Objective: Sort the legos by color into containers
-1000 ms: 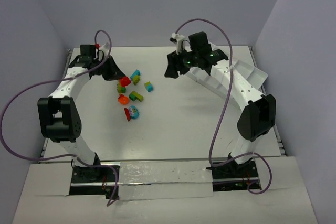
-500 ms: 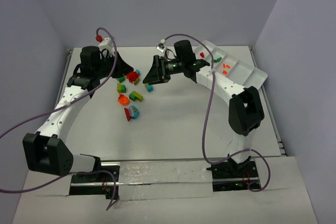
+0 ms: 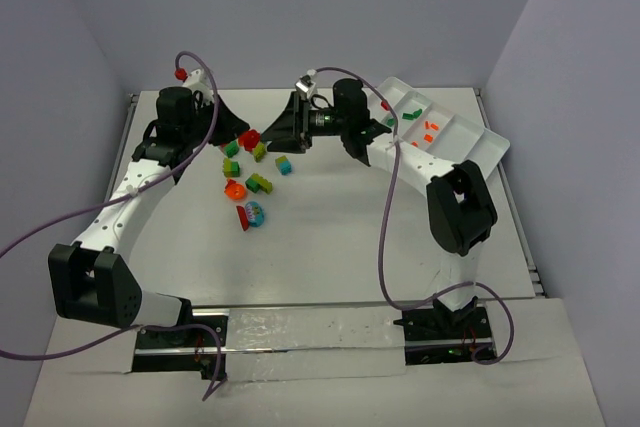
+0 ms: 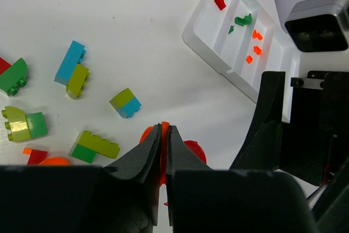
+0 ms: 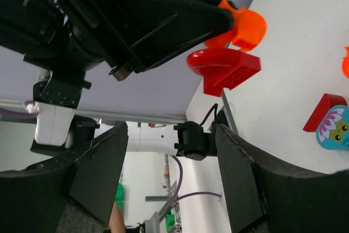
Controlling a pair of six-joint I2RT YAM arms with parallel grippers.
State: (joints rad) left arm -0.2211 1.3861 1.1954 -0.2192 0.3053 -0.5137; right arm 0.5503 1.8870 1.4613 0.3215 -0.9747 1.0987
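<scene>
My left gripper [image 3: 240, 132] is shut on a thin orange lego [image 4: 162, 135], held above the table. A red arched lego [image 5: 223, 69] sits right under the orange one [image 5: 242, 25]; I cannot tell whether they are joined. My right gripper [image 3: 282, 127] is open and empty, pointing at the left gripper from close by; its fingers [image 5: 95, 173] stand wide apart. Loose legos lie below: green [image 3: 231, 150], yellow-green [image 3: 259, 151], cyan-green [image 3: 283, 164], orange [image 3: 234, 188]. The white tray [image 3: 470, 142] at the back right holds red, green and orange pieces in separate compartments.
A red-and-cyan piece [image 3: 250, 214] lies nearest the front of the pile. The tray [image 4: 204, 47] lies tilted against the back right corner. Walls close the table at the back and both sides. Purple cables loop off both arms.
My left gripper has lifted the orange and red piece out of the pile. My right arm has swung left from over the tray to face the left gripper.
</scene>
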